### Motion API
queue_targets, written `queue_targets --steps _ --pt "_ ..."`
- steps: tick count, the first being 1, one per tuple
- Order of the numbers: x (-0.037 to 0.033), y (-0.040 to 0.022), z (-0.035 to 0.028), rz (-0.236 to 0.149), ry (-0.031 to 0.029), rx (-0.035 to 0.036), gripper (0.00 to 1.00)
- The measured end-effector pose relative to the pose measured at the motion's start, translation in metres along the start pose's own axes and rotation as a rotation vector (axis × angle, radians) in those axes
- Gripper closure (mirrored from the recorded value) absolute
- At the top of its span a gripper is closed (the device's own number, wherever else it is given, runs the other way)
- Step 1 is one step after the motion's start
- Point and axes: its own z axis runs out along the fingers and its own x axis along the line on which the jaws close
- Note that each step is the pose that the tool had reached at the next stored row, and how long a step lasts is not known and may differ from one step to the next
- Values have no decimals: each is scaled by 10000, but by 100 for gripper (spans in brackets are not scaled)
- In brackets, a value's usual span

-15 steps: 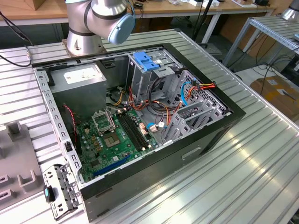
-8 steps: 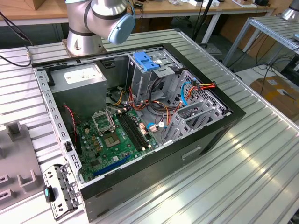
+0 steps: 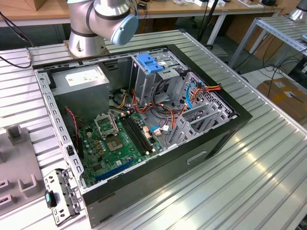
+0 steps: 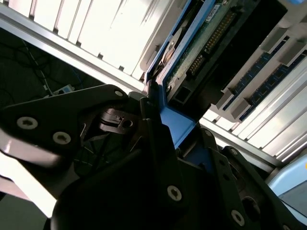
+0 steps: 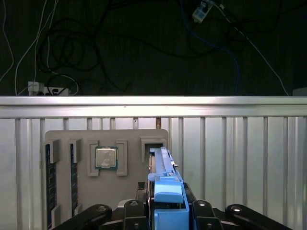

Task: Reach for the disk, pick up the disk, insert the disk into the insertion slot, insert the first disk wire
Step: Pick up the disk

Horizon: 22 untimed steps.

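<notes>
No legible text, white label (image 3: pixel 82 75) on power supply (image 3: pixel 76 95), print unreadable

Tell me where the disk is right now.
In the first wrist view the disk is held in the gripper above the grey parts tray, beside the processor chip.

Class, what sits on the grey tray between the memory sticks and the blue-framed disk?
A square silver chip, seated in the grey tray, lies between the memory sticks and the disk, as the first wrist view shows.
</notes>
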Motion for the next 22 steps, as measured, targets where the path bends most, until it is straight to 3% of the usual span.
queue_targets --steps 22 --pt "-5 -1 -100 0 0 1 63"
